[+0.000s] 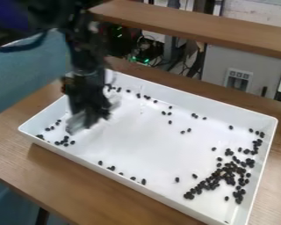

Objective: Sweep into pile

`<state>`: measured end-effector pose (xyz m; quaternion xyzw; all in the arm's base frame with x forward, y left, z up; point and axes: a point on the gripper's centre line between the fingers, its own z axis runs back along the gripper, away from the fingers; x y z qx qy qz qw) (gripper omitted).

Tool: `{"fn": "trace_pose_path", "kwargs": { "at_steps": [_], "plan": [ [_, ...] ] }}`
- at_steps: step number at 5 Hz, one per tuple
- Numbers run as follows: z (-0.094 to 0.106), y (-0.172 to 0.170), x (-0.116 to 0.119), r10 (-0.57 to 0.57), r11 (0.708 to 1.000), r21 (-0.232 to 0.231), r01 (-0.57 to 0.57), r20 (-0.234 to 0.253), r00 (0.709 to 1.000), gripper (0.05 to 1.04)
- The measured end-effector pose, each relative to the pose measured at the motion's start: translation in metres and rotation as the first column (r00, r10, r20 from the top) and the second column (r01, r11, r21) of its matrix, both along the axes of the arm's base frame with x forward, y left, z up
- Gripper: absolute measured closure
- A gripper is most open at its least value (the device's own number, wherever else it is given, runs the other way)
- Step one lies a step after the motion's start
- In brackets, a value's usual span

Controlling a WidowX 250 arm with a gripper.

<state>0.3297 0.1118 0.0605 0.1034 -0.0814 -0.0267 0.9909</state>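
Note:
The black gripper [89, 99] hangs over the left end of the white tray [145, 190], low above its floor and blurred. A pale grey, flat-looking piece [77, 123] shows at its lower left; whether it is held cannot be made out. The densest group of small black beans [225, 173] lies at the tray's right end, spreading up along the right wall. A small loose group [63, 142] sits in the left corner, below the gripper. Other beans are scattered along the far wall, near the front wall and across the upper middle.
Raised walls surround the tray, which stands on a brown wooden table [90, 180]. Behind it runs a wooden shelf or beam [189, 27], with cables and a grey cabinet [239, 66] beyond. The arm comes in from the upper left.

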Motion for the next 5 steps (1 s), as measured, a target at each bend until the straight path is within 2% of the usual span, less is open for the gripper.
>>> {"fn": "trace_pose_path", "kwargs": {
  "at_steps": [1, 2, 3, 4, 5],
  "plan": [
    [-0.009, 0.049, -0.009, 0.022, 1.0, 0.012, -0.022, -0.008, 1.0, 0.704],
    [-0.013, 0.081, -0.009, 0.011, 0.999, 0.031, -0.01, -0.01, 1.0, 0.704],
    [-0.016, 0.085, -0.008, 0.001, 0.998, 0.066, -0.002, 0.013, 1.0, 0.704],
    [-0.018, 0.084, -0.006, -0.008, 0.997, 0.076, 0.008, 0.009, 1.0, 0.704],
    [-0.021, 0.072, -0.004, 0.001, 0.993, 0.12, -0.002, 0.003, 1.0, 0.704]
  ]
}}
